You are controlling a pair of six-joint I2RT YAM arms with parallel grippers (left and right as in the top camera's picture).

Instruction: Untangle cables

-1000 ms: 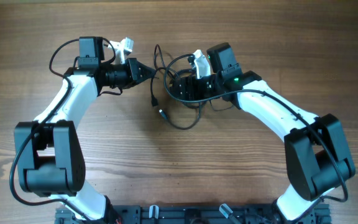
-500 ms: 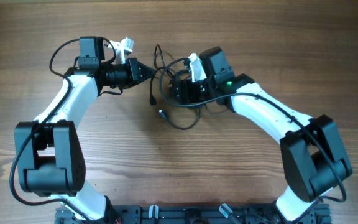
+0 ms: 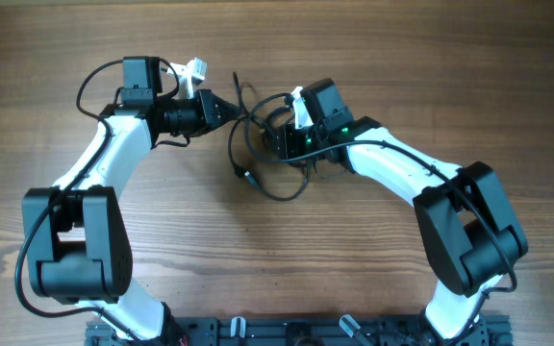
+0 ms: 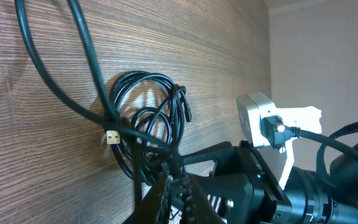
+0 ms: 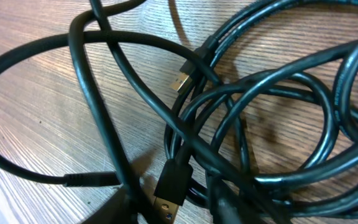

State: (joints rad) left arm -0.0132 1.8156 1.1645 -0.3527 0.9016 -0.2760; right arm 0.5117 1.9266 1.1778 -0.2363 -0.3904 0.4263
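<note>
Left gripper [image 3: 236, 110] is pinching shut on a strand of the cables [image 4: 180, 102] right at its tip, I'd guess anchoring it so the knot just ahead isn't sliding on the table [image 3: 373, 279]. Right gripper [image 3: 275, 141] is hovering directly over that knot, loops and plugs right under it, though I can't tell if its jaws are apart or together. Versus a second ago it's sitting lower, closer to the table; the left gripper isn't budging.

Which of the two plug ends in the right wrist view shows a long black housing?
Both do. The lower plug, near the picture's bottom edge: a black housing with a gold tip. The upper plug shows a black housing too, behind a small gold end among the cables.
</note>
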